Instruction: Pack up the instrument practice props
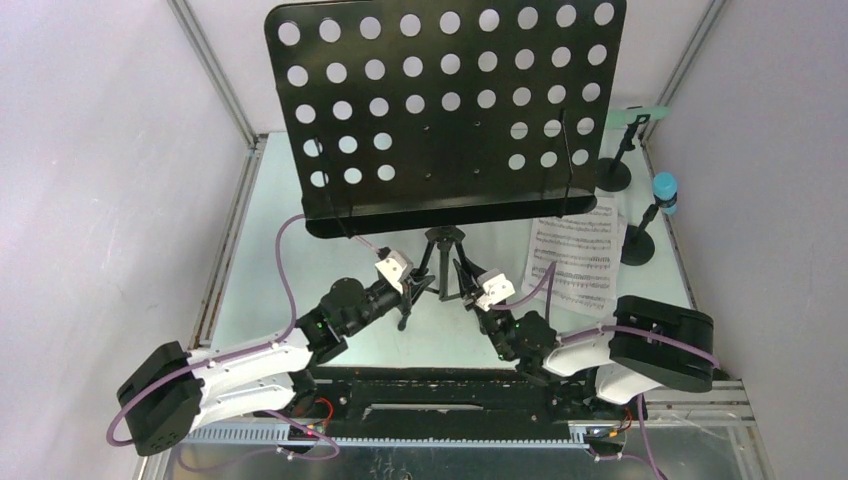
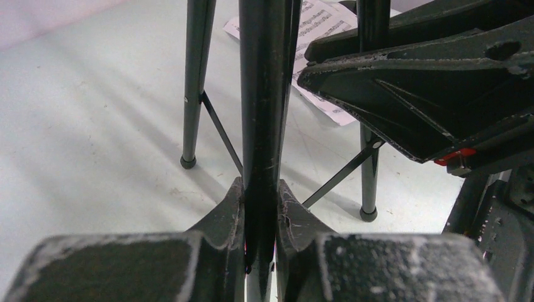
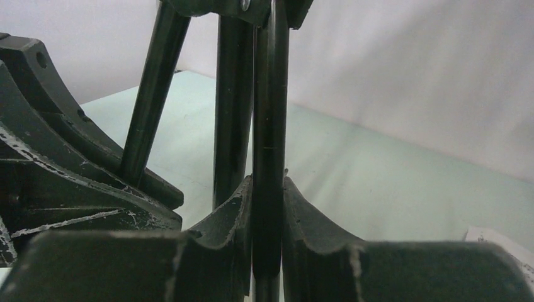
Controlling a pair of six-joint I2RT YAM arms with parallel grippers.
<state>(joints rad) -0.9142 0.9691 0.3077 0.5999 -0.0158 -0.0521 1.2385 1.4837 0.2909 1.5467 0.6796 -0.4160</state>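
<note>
The left gripper (image 2: 259, 204) is clenched on one black leg of the music rack (image 1: 450, 120), and the right gripper (image 3: 267, 201) is opening around another leg. The rack stands upright mid-table (image 1: 258, 285). Sheet-music pages (image 1: 575, 255) lie just right of it, beside a mic holder (image 1: 637, 250) carrying the blue microphone (image 1: 665, 192).

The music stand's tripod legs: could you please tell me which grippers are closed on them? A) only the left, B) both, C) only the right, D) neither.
A: in its own wrist view, the left gripper pinches a black leg of the music stand between its fingers, while the right gripper is opening around another.
</note>
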